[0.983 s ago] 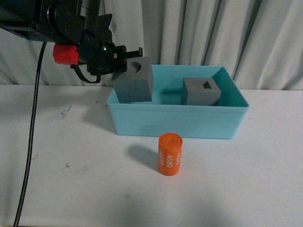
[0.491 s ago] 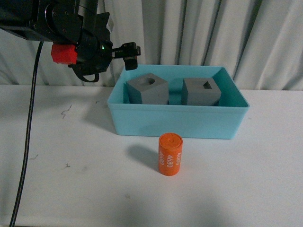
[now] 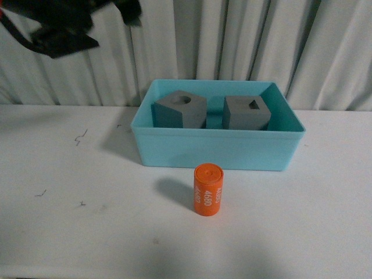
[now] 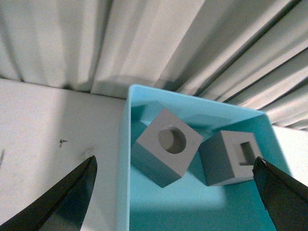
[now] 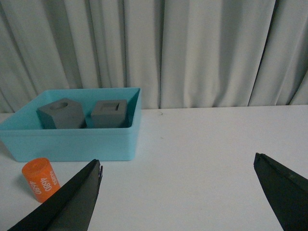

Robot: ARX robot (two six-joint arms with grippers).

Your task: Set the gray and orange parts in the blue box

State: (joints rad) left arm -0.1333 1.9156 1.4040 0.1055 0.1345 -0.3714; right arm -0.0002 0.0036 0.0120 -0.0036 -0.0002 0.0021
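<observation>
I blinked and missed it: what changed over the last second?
The left gripper let go of the round-recess gray cube, which dropped into the blue box, then withdrew up and leftward, open. The other gray cube, orange cylinder and box stayed put.

Looking like a robot lab bench to me, not a home. A plain white worktop (image 3: 70, 192) is sitting in front of a pale curtain (image 3: 232, 40) that's hanging as a backdrop. Test props are sitting out: a blue bin (image 3: 215, 152) holding a round-hole cube (image 3: 180, 111) and a slot cube (image 3: 246, 113), plus an orange cylinder (image 3: 208, 190) marked 4680. A black robot arm (image 3: 58, 29) is blurring past up top.
</observation>
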